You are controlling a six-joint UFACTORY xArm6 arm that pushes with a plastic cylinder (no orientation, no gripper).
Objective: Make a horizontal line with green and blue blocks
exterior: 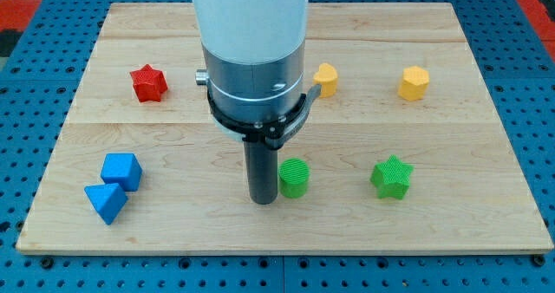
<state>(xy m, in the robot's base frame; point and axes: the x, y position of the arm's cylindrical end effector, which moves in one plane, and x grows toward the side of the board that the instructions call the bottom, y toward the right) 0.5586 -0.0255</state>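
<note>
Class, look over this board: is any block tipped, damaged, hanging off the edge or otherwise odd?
Nothing stands out. All seven visible blocks sit flat on the wooden board, none damaged. The blue cube and blue triangular block touch at the view's lower left. My tip sits just left of the green cylinder; the green star lies further right.

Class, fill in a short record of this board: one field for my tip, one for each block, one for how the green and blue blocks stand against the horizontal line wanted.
my tip: just left of the green cylinder, close beside it
green cylinder: lower middle
green star: lower right, level with the cylinder
blue cube: lower left
blue triangular block: below the cube, touching it
red star: upper left
yellow blocks: one beside the arm, one upper right
line status: greens level; blues apart at the left
</note>
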